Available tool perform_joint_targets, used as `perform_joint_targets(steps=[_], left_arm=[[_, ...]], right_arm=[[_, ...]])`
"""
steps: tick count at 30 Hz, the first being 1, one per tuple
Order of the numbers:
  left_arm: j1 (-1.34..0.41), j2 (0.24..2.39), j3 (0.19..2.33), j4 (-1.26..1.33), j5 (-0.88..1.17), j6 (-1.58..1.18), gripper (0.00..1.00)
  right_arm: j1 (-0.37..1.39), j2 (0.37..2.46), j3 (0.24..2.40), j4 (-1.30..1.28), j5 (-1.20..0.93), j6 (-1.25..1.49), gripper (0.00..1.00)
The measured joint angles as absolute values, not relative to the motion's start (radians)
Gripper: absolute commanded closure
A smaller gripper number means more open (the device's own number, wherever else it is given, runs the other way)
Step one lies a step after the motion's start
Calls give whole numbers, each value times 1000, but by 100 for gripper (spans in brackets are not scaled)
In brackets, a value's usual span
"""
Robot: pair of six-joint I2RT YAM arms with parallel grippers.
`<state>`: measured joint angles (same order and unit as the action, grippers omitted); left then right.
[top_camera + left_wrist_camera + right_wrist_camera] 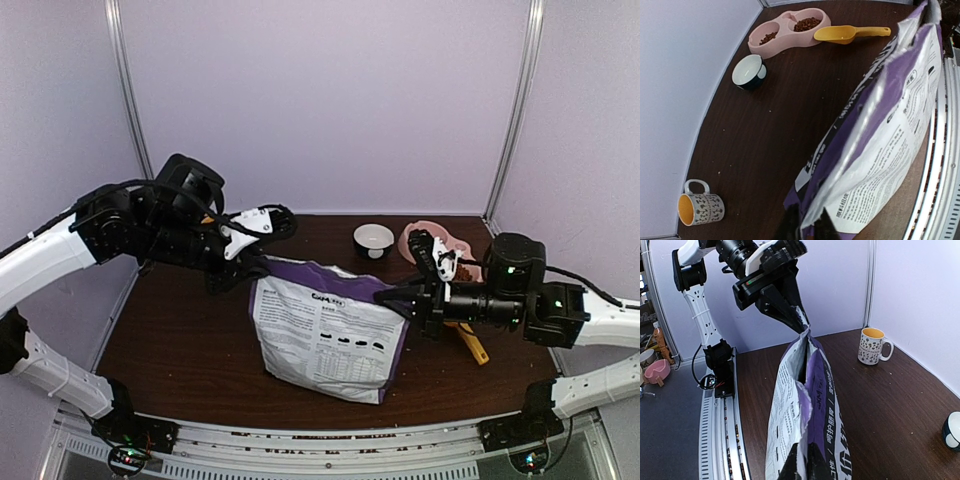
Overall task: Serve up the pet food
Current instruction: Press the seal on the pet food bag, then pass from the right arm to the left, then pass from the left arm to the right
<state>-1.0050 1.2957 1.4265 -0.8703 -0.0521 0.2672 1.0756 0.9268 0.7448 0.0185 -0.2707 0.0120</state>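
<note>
The purple and white pet food bag (330, 330) stands upright mid-table, its torn top stretched between both grippers. My left gripper (808, 225) is shut on one top corner, which rises to a peak in its fingers (801, 326). My right gripper (802, 461) is shut on the opposite top edge (392, 298). The mouth gapes as a dark slit; nothing shows inside. Brown kibble (807, 23) lies in both cups of the pink double bowl (790, 37). The yellow scoop (845, 33) lies empty beside it.
A small white bowl with a dark outside (749, 71) sits near the back wall. A patterned mug with a yellow inside (700, 207) stands at the far left corner. White walls close in three sides, and a metal rail (720, 430) runs along the near edge.
</note>
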Motion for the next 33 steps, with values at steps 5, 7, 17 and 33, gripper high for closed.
perform_joint_targets(steps=[5, 7, 17, 33], left_arm=[[-1003, 1287, 1414, -863, -44, 271, 100], [-1003, 1282, 1410, -862, -38, 270, 100], [-989, 1269, 1405, -864, 70, 271, 100], [-989, 1226, 1365, -861, 155, 276, 100]], right_arm=[[1076, 922, 745, 7, -263, 14, 96], [1076, 921, 754, -15, -258, 14, 81], [1083, 994, 1042, -364, -229, 35, 42], [1216, 1357, 1551, -803, -103, 15, 42]])
